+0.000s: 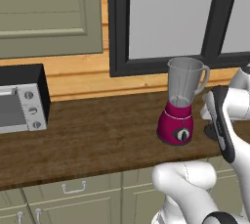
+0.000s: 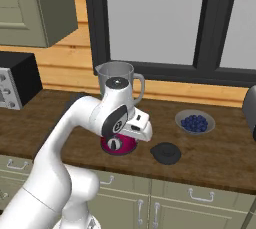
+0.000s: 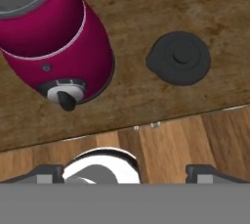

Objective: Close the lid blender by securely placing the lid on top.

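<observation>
Two cameras behind the arm look forward and down, from left and right, sharing the counter point(image 1: 97, 140) and blender point(image 1: 179, 101). A third on the hand looks straight down, from well above and to one side of the lid point(image 3: 178, 58).

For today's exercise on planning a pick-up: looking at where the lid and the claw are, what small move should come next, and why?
Probably bring the open claw across and down over the lid. The lid lies flat on the counter beside the blender, whose jar is uncovered, and the claw holds nothing, with the lid off to one side of its centre line.
</observation>
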Motion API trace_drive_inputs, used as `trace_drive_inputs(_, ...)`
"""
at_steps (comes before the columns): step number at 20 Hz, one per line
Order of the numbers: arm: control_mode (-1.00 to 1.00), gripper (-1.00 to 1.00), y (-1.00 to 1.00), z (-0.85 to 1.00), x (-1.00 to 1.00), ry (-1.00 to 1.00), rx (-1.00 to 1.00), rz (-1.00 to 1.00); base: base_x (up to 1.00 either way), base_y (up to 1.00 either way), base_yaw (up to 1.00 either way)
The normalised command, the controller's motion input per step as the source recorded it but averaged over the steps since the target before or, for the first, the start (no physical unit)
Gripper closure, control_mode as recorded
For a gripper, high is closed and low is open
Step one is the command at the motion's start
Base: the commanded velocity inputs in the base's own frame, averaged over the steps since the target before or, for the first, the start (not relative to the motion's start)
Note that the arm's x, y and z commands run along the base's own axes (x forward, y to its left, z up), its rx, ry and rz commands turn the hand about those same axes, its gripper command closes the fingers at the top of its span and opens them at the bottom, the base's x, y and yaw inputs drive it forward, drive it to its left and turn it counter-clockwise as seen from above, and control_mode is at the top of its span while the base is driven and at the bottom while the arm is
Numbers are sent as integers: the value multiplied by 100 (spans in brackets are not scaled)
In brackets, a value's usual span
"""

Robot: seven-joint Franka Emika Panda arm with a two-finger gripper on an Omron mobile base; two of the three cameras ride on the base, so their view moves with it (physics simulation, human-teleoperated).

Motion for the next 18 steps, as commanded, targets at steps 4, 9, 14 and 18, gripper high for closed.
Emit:
trace_drive_inputs(4,-100,-100,-54,-45,2,0,0,-1,0,0,0)
trace_drive_inputs(9,-100,-100,-49,-36,14,0,0,0,0,0,0)
trace_drive_inputs(14,-100,-100,-50,-28,21,1,0,0,0,0,0)
trace_drive_inputs(18,-100,-100,-52,-26,29,4,0,0,0,0,0)
